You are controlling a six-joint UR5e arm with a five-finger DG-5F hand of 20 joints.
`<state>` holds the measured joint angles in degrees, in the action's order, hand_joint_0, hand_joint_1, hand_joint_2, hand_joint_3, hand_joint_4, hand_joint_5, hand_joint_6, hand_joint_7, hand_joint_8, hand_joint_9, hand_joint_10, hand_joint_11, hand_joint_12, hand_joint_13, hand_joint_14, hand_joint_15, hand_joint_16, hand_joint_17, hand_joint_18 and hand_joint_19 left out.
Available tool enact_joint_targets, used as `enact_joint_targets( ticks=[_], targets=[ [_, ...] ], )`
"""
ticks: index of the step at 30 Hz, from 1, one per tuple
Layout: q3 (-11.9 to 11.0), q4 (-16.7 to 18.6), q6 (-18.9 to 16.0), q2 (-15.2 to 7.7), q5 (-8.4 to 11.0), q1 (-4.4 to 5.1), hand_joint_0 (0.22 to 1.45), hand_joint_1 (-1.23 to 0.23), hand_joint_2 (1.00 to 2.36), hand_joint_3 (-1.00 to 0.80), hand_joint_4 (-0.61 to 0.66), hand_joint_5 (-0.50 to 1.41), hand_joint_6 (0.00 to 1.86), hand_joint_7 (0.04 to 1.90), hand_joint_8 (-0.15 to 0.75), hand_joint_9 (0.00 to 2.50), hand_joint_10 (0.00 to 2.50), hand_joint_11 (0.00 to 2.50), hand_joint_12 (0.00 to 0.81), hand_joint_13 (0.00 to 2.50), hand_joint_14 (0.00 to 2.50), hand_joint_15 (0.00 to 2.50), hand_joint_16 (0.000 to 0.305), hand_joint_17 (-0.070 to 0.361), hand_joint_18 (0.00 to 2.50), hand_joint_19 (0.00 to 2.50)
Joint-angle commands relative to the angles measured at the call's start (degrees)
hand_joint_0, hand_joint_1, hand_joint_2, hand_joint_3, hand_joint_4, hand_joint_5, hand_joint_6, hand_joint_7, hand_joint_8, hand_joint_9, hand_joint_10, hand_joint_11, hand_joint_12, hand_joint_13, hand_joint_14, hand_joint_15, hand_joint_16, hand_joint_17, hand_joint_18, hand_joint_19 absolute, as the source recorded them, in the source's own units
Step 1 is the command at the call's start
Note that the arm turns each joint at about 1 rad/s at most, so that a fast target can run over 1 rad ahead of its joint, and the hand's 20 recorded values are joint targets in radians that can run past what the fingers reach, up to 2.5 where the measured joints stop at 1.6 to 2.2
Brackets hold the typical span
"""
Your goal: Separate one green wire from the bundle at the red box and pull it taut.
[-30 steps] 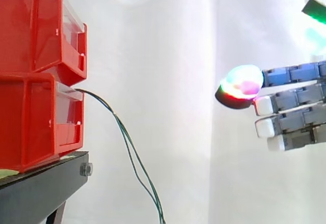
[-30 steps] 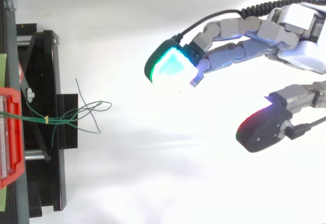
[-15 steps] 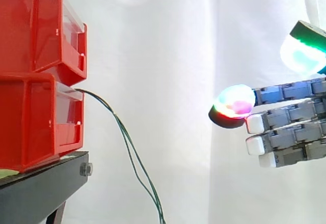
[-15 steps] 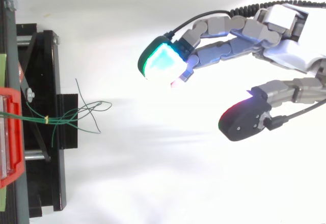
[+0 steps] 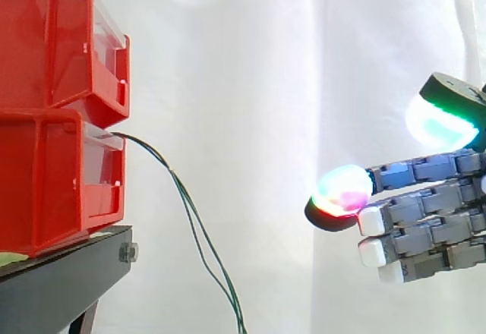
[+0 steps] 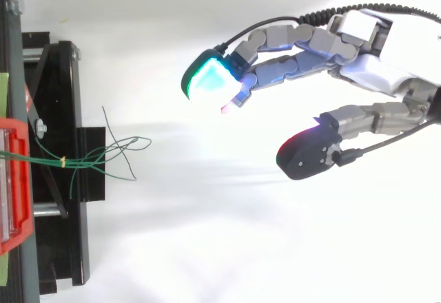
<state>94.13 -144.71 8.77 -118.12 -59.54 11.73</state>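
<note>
**A robot lab's test rig**

The place looks like a robotics lab, arranged as a plain test stage rather than a room for living or trade. A white curtain (image 5: 250,83) closes off the background behind the work. Two red bins (image 5: 45,167) sit stacked on a black stand (image 5: 61,281), with a bolt (image 5: 127,253) showing at its edge; from above, the stand is a frame of black bars and plates. Thin green wires (image 6: 103,153), tied in a bundle, trail out of the lower bin. A robot hand (image 6: 372,69) with grey jointed fingers and glowing pads (image 6: 210,82) reaches in from the right, holding nothing and well apart from the wires.
</note>
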Motion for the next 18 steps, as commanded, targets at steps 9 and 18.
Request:
enact_joint_targets(
  ticks=[9, 18],
  targets=[
    [-0.6, 2.0, 1.4, -1.5, 1.01, -0.04, 0.5, -0.68, 1.0, -0.5, 0.15, -0.18, 0.5, 0.75, 0.22, 0.74, 0.01, 0.56, 0.26, 0.69, 0.01, 0.42, 0.028, 0.062, 0.45, 0.29],
    [-1.8, 1.5, 3.1, -1.5, 1.54, -0.04, 0.5, -0.68, 1.0, -0.5, 0.16, -0.17, 0.5, 0.75, 0.221, 0.76, 0.01, 0.55, 0.267, 0.71, 0.02, 0.42, 0.028, 0.064, 0.46, 0.29]
  ],
)
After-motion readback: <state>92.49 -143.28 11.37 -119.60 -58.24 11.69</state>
